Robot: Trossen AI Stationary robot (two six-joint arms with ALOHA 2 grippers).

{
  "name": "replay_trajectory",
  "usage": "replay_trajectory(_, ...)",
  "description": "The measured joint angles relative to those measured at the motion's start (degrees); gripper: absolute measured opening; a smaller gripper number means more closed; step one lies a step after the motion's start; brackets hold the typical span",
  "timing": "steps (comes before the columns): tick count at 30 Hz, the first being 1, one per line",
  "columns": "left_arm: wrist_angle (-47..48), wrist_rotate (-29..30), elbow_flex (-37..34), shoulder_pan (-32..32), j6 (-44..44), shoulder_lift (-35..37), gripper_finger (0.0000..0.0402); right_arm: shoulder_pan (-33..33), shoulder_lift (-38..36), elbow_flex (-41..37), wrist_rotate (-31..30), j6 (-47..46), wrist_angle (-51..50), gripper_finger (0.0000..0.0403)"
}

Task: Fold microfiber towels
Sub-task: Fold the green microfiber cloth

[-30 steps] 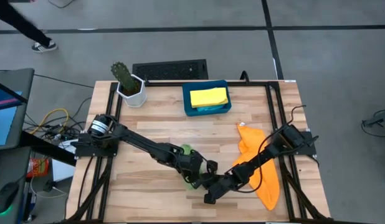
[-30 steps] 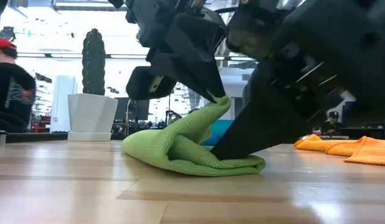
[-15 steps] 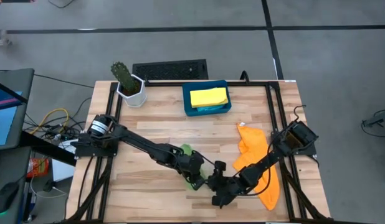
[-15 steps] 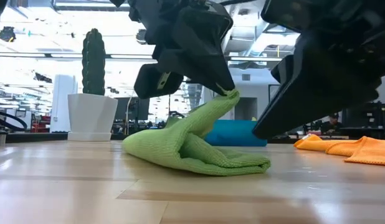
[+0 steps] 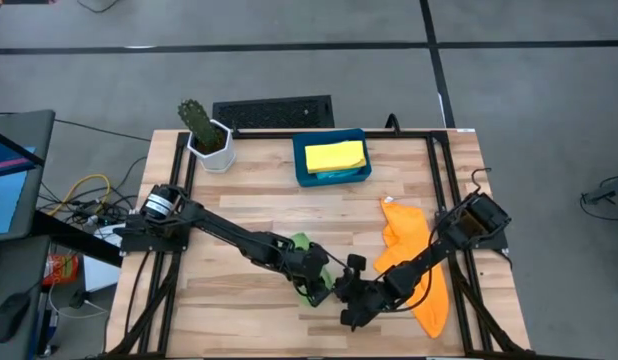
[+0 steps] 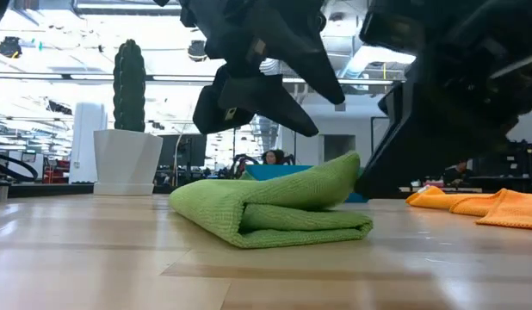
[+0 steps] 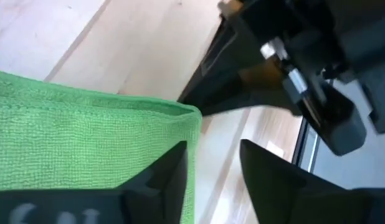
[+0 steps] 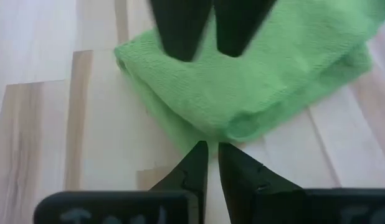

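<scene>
The green towel [image 6: 266,207] lies loosely folded on the wooden table, its fold toward the left in the low view and its upper layer sloping up at the right; it also shows as the green towel [image 8: 255,81]. My left gripper [image 6: 326,112] hangs open just above its upper layer's free corner [image 7: 180,115], touching nothing. My right gripper [image 8: 212,148] stands beside the towel near the table's front, its fingers a narrow gap apart and holding nothing. An orange towel [image 5: 414,262] lies crumpled on the table at the right. A yellow towel [image 5: 336,156] rests in the blue tray [image 5: 301,168].
A potted cactus [image 5: 207,135] stands at the table's far left corner. The blue tray sits at the far middle. Both arms cross low over the table's near half, their grippers close together by the green towel. Bare wood lies at the middle and left.
My left gripper has opened and let go of the green towel's raised corner. That upper layer has sunk only a little and still stands raised above the layers below; the lower layers stayed put. My right gripper has lifted off the towel's edge on the table and drawn back a little, toward the table's right.
</scene>
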State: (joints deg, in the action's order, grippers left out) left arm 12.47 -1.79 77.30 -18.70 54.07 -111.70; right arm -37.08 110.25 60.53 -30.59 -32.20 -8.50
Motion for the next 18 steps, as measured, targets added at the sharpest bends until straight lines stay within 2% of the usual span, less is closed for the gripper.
replay_trajectory(4, 0.88, -4.93, -0.17, 1.56, 0.6, 2.73, 0.0167, -0.95, -2.22, 0.01, -0.69, -1.27, -4.83, 0.0063)
replay_trajectory(6, 3.18, -5.28, -0.13, 2.03, -0.19, 6.19, 0.0172, -1.3, -3.49, 0.02, -0.92, -1.22, -5.8, 0.0063)
replay_trajectory(8, 7.97, -1.87, 0.01, 1.92, -1.08, 9.49, 0.0171, -1.32, -4.78, 0.01, -1.16, -0.34, -6.21, 0.0063)
replay_trajectory(12, 17.97, 10.66, -0.01, -1.62, -1.89, 13.41, 0.0159, 0.97, -6.44, 0.14, -4.28, 3.67, -3.59, 0.0063)
replay_trajectory(14, 17.99, 14.03, -0.87, -3.79, -1.78, 13.65, 0.0148, 3.17, -6.77, -0.01, -5.79, 6.41, -2.39, 0.0063)
replay_trajectory(18, 11.28, 18.32, -3.07, -7.77, -1.14, 10.55, 0.0125, 8.03, -5.68, 0.02, -3.89, 10.01, 3.26, 0.0063)
